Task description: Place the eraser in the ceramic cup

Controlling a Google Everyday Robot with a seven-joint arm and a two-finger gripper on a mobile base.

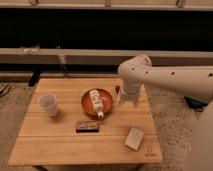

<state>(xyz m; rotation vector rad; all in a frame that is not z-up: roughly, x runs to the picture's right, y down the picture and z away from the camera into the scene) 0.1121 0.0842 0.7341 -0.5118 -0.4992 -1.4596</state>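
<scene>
The eraser (87, 126), a small dark flat block with a reddish marking, lies flat on the wooden table (60, 150) near its middle front. The ceramic cup (48, 105), whitish and without a handle, stands upright toward the table's left side. My gripper (126, 101) hangs from the white arm (170, 80) that reaches in from the right. It points down over the table just right of the orange dish, well above and to the right of the eraser and far from the cup. Nothing shows in it.
A round orange-brown dish (87, 106) in the table's middle holds a white bottle (96, 103) lying on its side. A pale beige square block (134, 138) lies at the front right. A low bench or rail (60, 54) runs behind the table.
</scene>
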